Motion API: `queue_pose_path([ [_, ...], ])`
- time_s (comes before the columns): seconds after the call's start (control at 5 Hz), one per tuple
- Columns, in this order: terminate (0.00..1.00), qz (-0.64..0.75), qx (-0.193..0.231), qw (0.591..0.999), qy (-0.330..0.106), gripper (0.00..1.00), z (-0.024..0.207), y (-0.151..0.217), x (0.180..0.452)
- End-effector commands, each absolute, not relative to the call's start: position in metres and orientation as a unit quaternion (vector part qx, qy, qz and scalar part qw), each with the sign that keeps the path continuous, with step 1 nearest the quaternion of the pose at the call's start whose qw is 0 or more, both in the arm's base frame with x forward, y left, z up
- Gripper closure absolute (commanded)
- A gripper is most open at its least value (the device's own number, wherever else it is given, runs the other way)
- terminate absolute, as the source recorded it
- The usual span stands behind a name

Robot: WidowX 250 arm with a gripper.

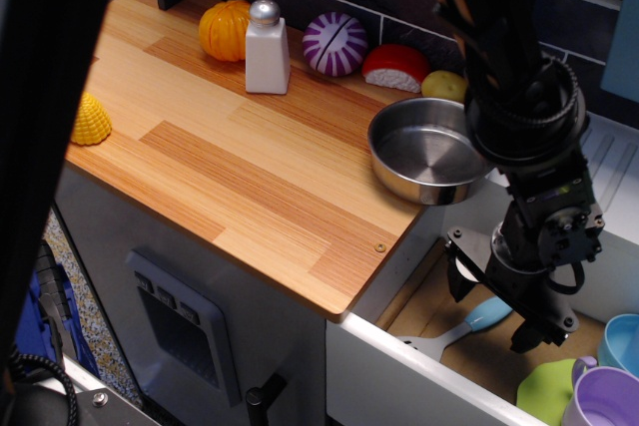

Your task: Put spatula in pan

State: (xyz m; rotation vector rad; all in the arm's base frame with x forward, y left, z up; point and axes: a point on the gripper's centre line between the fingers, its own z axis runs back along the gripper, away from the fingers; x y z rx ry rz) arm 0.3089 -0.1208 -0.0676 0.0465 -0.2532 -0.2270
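Scanning from the left, we pass toy corn (91, 121) and a white shaker (267, 48) standing clear of the work, then the pan (432, 150) sitting empty at the counter's right edge, handy to the sunken bin. There the spatula (463, 325) lies flat, and our gripper (494, 306) hangs over its blue handle, fingers spread and grasping nothing (apparently positioned to straddle it).

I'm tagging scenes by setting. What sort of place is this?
Likely a child's toy kitchen: a wood-look laminate countertop against dark tiles, plastic play food like the orange toy pumpkin, and a round shiny steel pan.
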Motion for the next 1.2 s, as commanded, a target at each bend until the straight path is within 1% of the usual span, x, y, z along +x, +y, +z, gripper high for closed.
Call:
queue_pose_path([
  [0.0,0.0,-0.111,0.007,0.982,-0.156,0.0,-0.069,-0.121,0.328],
  [0.2,0.0,-0.109,-0.005,0.981,-0.161,0.0,-0.078,-0.115,0.331],
  [0.4,0.0,-0.09,-0.026,0.982,-0.167,1.0,-0.087,-0.111,0.33],
  [0.6,0.0,-0.087,-0.028,0.982,-0.166,1.0,-0.087,-0.113,0.33],
  [0.8,0.0,-0.096,-0.014,0.982,-0.163,1.0,-0.078,-0.117,0.33],
  [1.0,0.0,-0.097,0.014,0.987,-0.128,1.0,-0.043,-0.119,0.325],
])
